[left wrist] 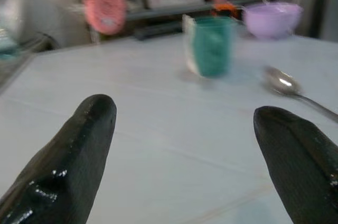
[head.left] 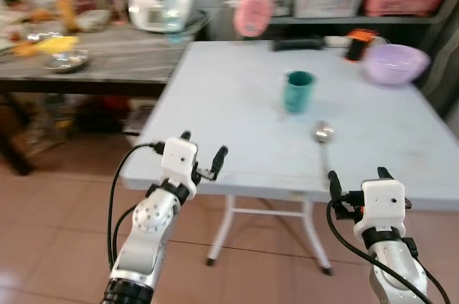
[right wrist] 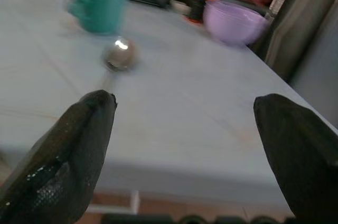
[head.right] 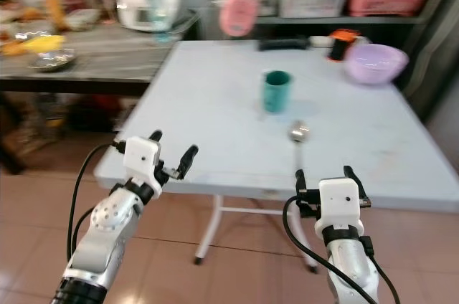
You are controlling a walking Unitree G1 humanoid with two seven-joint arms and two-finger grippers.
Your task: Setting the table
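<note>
- Your pale table point(head.left: 229, 110) extends ahead of both grippers.
- The purple bowl point(head.left: 395, 62) sits far beyond your right gripper point(head.left: 358, 178), fingers spread, empty.
- The teal cup point(head.left: 297, 91) stands ahead, between both grippers; blurred in wrist views.
- The spoon point(head.left: 323, 135) lies just beyond the right gripper.
- Your left gripper point(head.left: 203, 145) is spread, empty.

Pale blue table point(head.left: 215, 103) ahead. Green cup point(head.left: 297, 91) near the middle, shiny spoon point(head.left: 323, 140) just beside it at 5 o'clock. Purple bowl point(head.left: 395, 63) far off at 2 o'clock. Left hand point(head.left: 204, 145) open at the near edge. Right hand point(head.left: 358, 178) open, just short of the spoon's handle.
</note>
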